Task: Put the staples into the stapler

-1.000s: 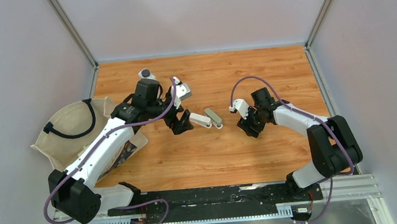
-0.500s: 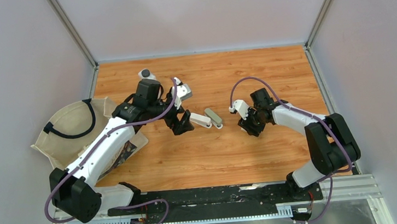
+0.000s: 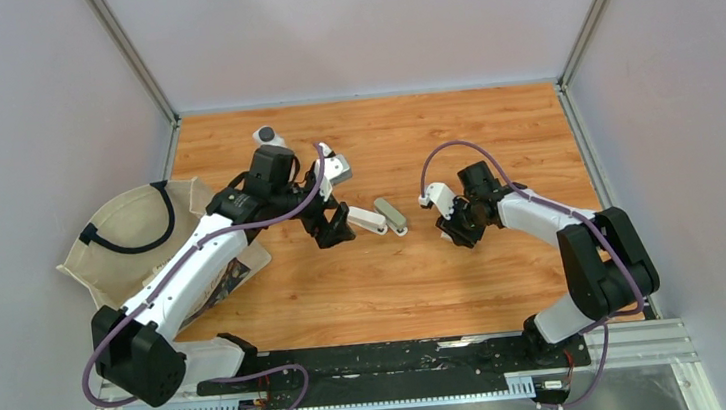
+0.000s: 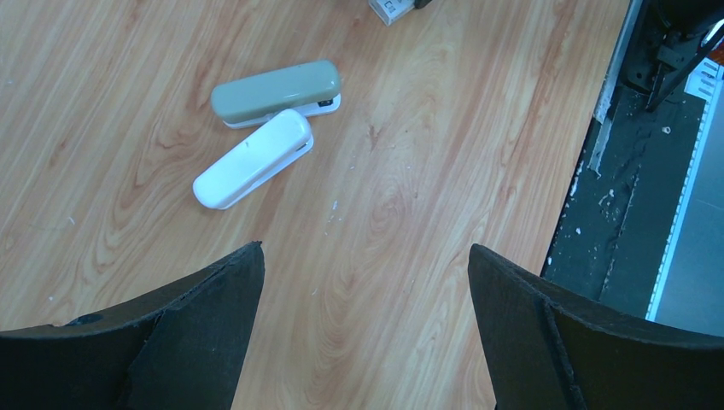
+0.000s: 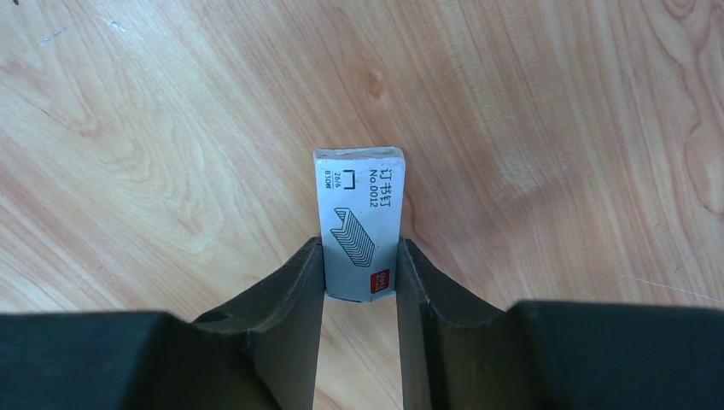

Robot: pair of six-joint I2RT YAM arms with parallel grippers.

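Note:
The staples are a tiny white box with a staple drawing (image 5: pixel 360 224) lying on the wooden table. My right gripper (image 5: pixel 360 256) is shut on its near end, one finger on each side. In the top view the right gripper (image 3: pixel 457 228) hides the box. A corner of the box shows at the top edge of the left wrist view (image 4: pixel 388 8). A grey-green stapler (image 4: pixel 275 91) and a white stapler (image 4: pixel 253 159) lie side by side, touching, both closed. My left gripper (image 4: pixel 363 256) is open and empty just left of them (image 3: pixel 333 226). No loose pale piece shows.
A cream cloth bag with black handles (image 3: pixel 136 237) lies at the table's left edge under the left arm. A small white and grey round object (image 3: pixel 267 135) sits at the back left. The black rail (image 4: pixel 632 171) runs along the near edge.
My right gripper has barely moved. My left arm has barely moved. The staplers have not moved.

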